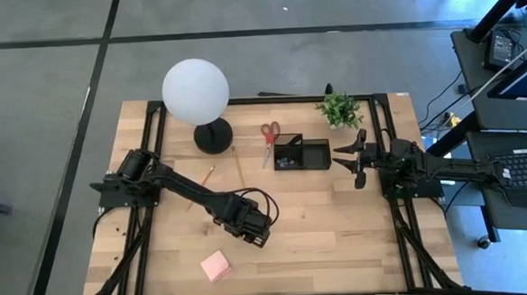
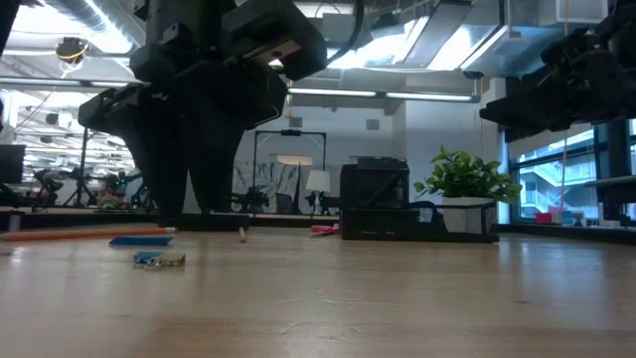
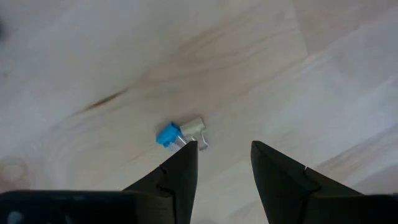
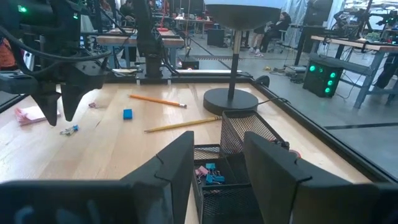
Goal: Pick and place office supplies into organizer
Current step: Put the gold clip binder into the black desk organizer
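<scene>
Wooden table (image 1: 341, 243) bears all items. Left gripper (image 3: 224, 163), fingers spread and empty, hangs just above a small blue-and-silver clip (image 3: 180, 134) at mid-table. Right gripper (image 4: 217, 165), fingers parted and empty, hovers beside the black mesh organizer (image 1: 302, 154). Red-handled scissors (image 1: 269, 140) lie left of the organizer; pink sticky-note pad (image 1: 216, 266) sits near the front edge.

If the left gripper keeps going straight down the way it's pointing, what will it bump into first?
Probably the bare wooden table. The open left gripper points down at it, and the small blue and silver clip lies just beside one finger, not clearly between them.
</scene>
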